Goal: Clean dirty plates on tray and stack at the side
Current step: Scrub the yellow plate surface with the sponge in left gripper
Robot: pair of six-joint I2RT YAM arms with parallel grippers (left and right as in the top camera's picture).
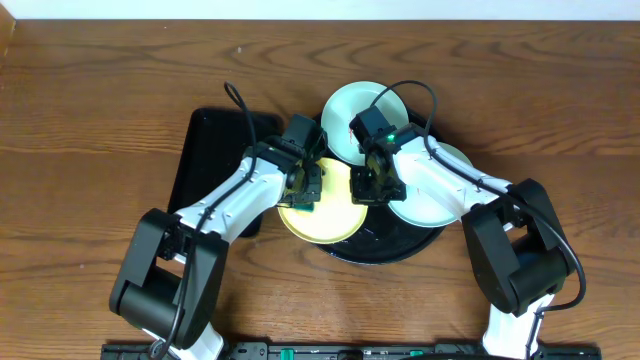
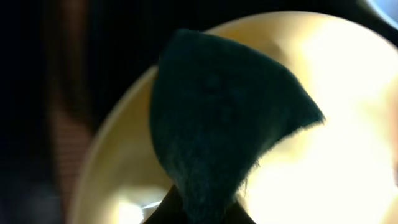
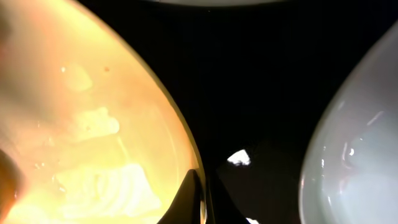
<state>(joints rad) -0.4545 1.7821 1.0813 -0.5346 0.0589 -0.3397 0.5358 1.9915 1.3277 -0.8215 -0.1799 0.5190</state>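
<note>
The pale yellow plate (image 1: 325, 222) lies on the front left of the round black tray (image 1: 400, 248). My left gripper (image 1: 305, 187) is shut on a dark green sponge (image 2: 217, 118) and presses it onto the yellow plate (image 2: 348, 124). My right gripper (image 1: 368, 186) is shut on the yellow plate's right rim (image 3: 81, 124), with its fingertips (image 3: 202, 199) pinching the edge. One mint-blue plate (image 1: 440, 195) lies on the tray's right side and shows in the right wrist view (image 3: 354, 155). A second mint-blue plate (image 1: 352, 115) lies at the back.
A smaller rectangular black tray (image 1: 210, 150) lies on the wooden table to the left, partly under my left arm. Both arms reach over the round tray (image 3: 249, 93).
</note>
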